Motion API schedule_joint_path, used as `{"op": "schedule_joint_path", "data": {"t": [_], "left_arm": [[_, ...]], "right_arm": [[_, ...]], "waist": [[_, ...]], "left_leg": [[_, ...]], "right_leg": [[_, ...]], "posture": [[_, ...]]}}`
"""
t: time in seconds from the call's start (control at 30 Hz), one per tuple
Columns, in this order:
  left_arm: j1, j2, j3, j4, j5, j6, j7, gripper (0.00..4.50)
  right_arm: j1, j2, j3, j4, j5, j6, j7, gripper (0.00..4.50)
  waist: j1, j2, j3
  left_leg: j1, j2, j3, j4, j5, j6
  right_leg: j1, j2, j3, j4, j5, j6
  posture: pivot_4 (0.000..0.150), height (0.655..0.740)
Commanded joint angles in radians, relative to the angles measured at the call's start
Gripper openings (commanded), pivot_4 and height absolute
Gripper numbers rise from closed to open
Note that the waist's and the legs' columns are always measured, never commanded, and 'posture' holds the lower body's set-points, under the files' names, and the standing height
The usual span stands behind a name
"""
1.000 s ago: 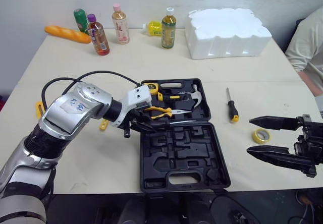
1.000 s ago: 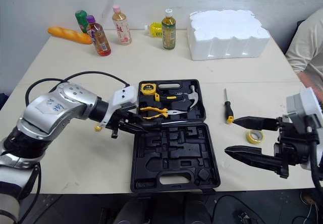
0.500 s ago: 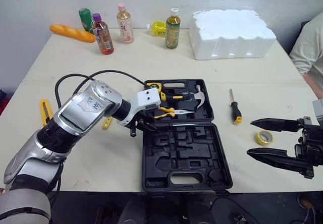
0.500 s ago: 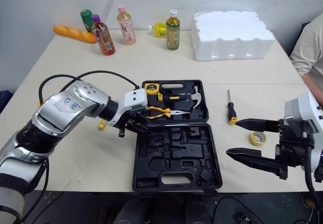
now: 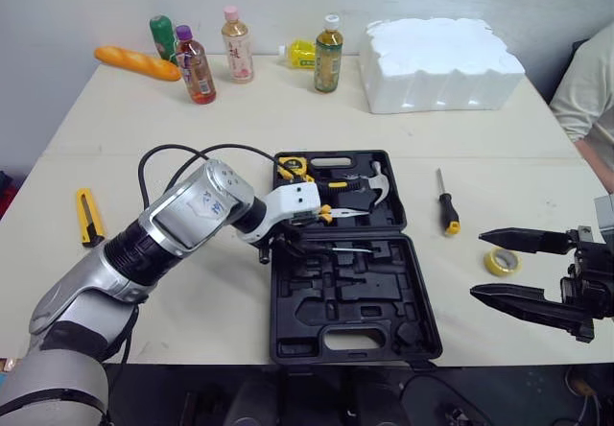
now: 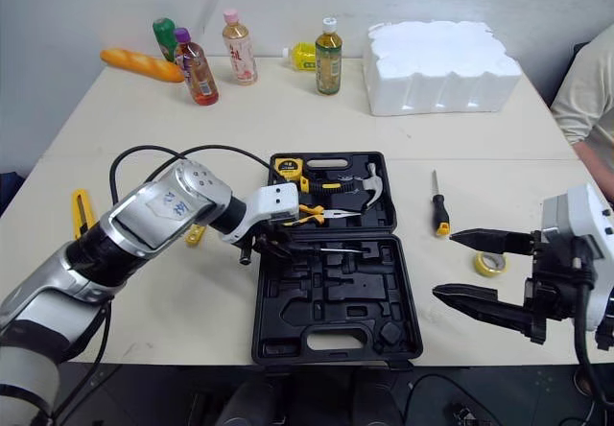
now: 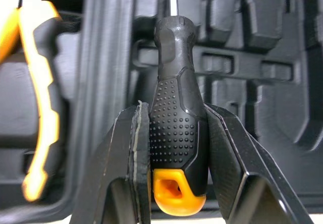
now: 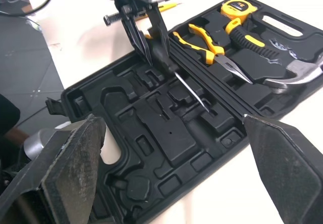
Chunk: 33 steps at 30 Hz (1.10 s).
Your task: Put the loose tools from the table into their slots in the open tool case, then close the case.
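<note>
The black tool case [image 5: 350,292] lies open in the middle of the table. Its far half holds a tape measure [image 5: 291,167], yellow pliers [image 5: 326,215] and a hammer [image 5: 369,181]. My left gripper [image 5: 286,245] is shut on a black screwdriver [image 7: 176,133] with an orange end. Its shaft [image 5: 338,248] lies low over the near half, just in front of the hinge. Right of the case lie another screwdriver [image 5: 444,205] and a yellow tape roll [image 5: 500,261]. A yellow knife [image 5: 87,217] lies far left. My right gripper [image 5: 478,264] stands open beside the tape roll, holding nothing.
Several bottles [image 5: 235,44], a bread loaf [image 5: 134,63] and a white foam block [image 5: 443,63] line the table's back edge. A person's sleeve [image 5: 587,90] is at the right edge. A small yellow piece [image 6: 195,235] lies by my left forearm, and a black cable [image 5: 192,153] loops over it.
My left gripper has lowered the screwdriver a little over the case's near half. The right gripper has stayed put. The camera shifted slightly early on.
</note>
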Motion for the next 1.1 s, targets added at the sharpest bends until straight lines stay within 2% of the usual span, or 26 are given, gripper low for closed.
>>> {"op": "schedule_joint_path", "data": {"t": [0.03, 0.3, 0.37, 0.43, 0.53, 0.63, 0.77, 0.8, 0.87, 1.0, 1.07, 1.1], "left_arm": [[-0.015, -0.017, -0.010, 0.007, 0.036, -0.014, 0.000, 1.12], [-0.005, -0.053, -0.027, 0.026, 0.081, -0.026, 0.011, 1.12], [-0.003, -0.048, -0.013, 0.013, 0.064, -0.005, -0.006, 2.15], [-0.004, -0.044, 0.007, -0.009, 0.042, 0.010, -0.025, 2.89], [-0.013, -0.040, 0.063, -0.036, 0.014, 0.009, -0.034, 4.31], [0.013, -0.058, 0.246, -0.032, -0.094, -0.074, -0.060, 4.41], [0.136, -0.097, 0.358, 0.081, -0.109, -0.319, -0.059, 4.41], [0.169, -0.121, 0.383, 0.128, -0.112, -0.394, -0.063, 3.89], [0.204, -0.149, 0.408, 0.186, -0.106, -0.481, -0.074, 3.32], [0.254, -0.162, 0.371, 0.264, -0.065, -0.621, -0.142, 1.61], [0.275, -0.204, 0.364, 0.323, -0.038, -0.680, -0.110, 0.72], [0.285, -0.218, 0.361, 0.336, -0.028, -0.700, -0.103, 0.43]], "right_arm": [[0.006, 0.016, 0.000, -0.011, -0.003, -0.022, 0.008, 4.50], [0.010, 0.033, 0.017, -0.013, -0.016, -0.037, 0.002, 4.50], [0.011, 0.036, 0.020, -0.015, -0.018, -0.039, 0.001, 4.50], [0.011, 0.038, 0.022, -0.014, -0.020, -0.040, 0.001, 4.50], [0.012, 0.040, 0.026, -0.015, -0.024, -0.044, 0.000, 4.50], [0.024, 0.046, 0.035, -0.020, -0.044, -0.060, 0.003, 4.50], [0.018, 0.058, 0.066, -0.007, -0.077, -0.094, 0.000, 4.50], [0.010, 0.059, 0.081, 0.002, -0.085, -0.102, -0.003, 4.50], [-0.001, 0.062, 0.099, 0.013, -0.093, -0.111, -0.005, 4.50], [-0.015, 0.054, 0.132, 0.027, -0.124, -0.130, 0.006, 4.50], [-0.027, 0.055, 0.146, 0.033, -0.127, -0.133, 0.004, 4.50], [-0.031, 0.055, 0.151, 0.034, -0.127, -0.133, 0.002, 4.50]], "waist": [[0.000, 0.000, 0.000], [0.004, 0.000, 0.000], [0.003, 0.000, 0.000], [0.002, 0.000, 0.000], [0.001, 0.000, 0.000], [0.001, 0.000, 0.000], [-0.003, 0.002, -0.001], [-0.002, 0.002, -0.001], [-0.001, 0.002, -0.001], [0.000, 0.000, 0.000], [0.004, 0.001, 0.000], [0.004, 0.001, 0.000]], "left_leg": [[0.000, 0.000, 0.000, 0.000, 0.000, 0.000], [0.000, 0.000, -0.001, 0.001, 0.000, 0.000], [0.000, 0.000, -0.001, 0.001, 0.000, 0.000], [0.000, 0.000, -0.001, 0.001, 0.000, 0.000], [0.000, 0.000, -0.001, 0.001, 0.000, 0.000], [0.000, 0.000, -0.002, 0.001, 0.000, 0.000], [0.002, 0.000, 0.000, 0.001, 0.000, -0.001], [0.003, 0.000, 0.001, 0.001, 0.000, -0.001], [0.003, 0.000, 0.001, 0.001, 0.000, -0.001], [0.002, 0.000, 0.001, 0.001, 0.000, -0.001], [0.002, 0.000, 0.000, 0.001, 0.000, -0.001], [0.002, -0.001, 0.000, 0.001, 0.000, -0.001]], "right_leg": [[0.000, 0.000, 0.000, 0.000, 0.000, 0.000], [0.000, 0.000, 0.000, 0.001, 0.000, 0.000], [0.001, 0.000, 0.000, 0.001, 0.000, 0.000], [0.001, 0.000, 0.000, 0.002, 0.000, 0.000], [0.001, 0.000, 0.000, 0.002, 0.000, 0.000], [0.000, 0.000, 0.000, 0.003, 0.000, 0.000], [0.000, -0.001, 0.000, 0.002, 0.000, -0.001], [0.001, -0.001, 0.000, 0.002, 0.000, -0.001], [0.001, -0.001, -0.001, 0.003, 0.000, -0.001], [0.000, -0.001, -0.002, 0.003, 0.000, 0.000], [0.000, -0.001, -0.002, 0.002, 0.000, 0.000], [0.001, -0.002, -0.002, 0.002, 0.000, 0.000]], "posture": [[0.150, 0.7383], [0.150, 0.7383], [0.150, 0.7383], [0.150, 0.7383], [0.150, 0.7383], [0.150, 0.7383], [0.150, 0.7383], [0.150, 0.7383], [0.150, 0.7383], [0.150, 0.7383], [0.150, 0.7383], [0.150, 0.7383]]}}
